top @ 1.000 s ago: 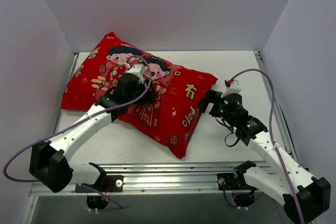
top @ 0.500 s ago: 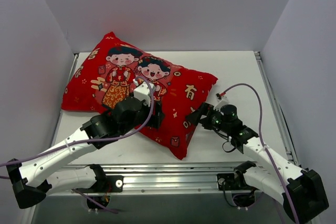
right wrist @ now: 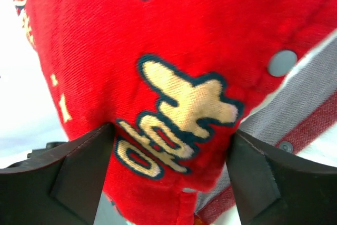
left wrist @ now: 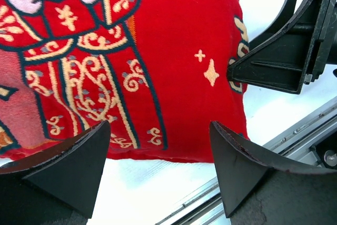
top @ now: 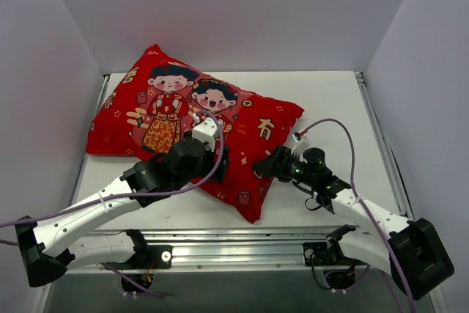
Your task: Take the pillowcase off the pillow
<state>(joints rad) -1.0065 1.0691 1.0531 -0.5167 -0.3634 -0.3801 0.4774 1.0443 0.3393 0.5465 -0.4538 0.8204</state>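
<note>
Though only its own wrist view shows a snap (right wrist: 281, 62), the right gripper (right wrist: 171, 130) gapes astride the pillowcase (top: 198, 133) edge; the left gripper (left wrist: 159, 126) hovers low, wide, empty.

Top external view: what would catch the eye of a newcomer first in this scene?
The plump, bright red fabric pillowcase printed with two cartoon children dominates, lying diagonally across the white table. At its near right side, the left gripper hovers open above the print. The right gripper has the pillowcase's edge between its fingers, beside a grey snap button.
</note>
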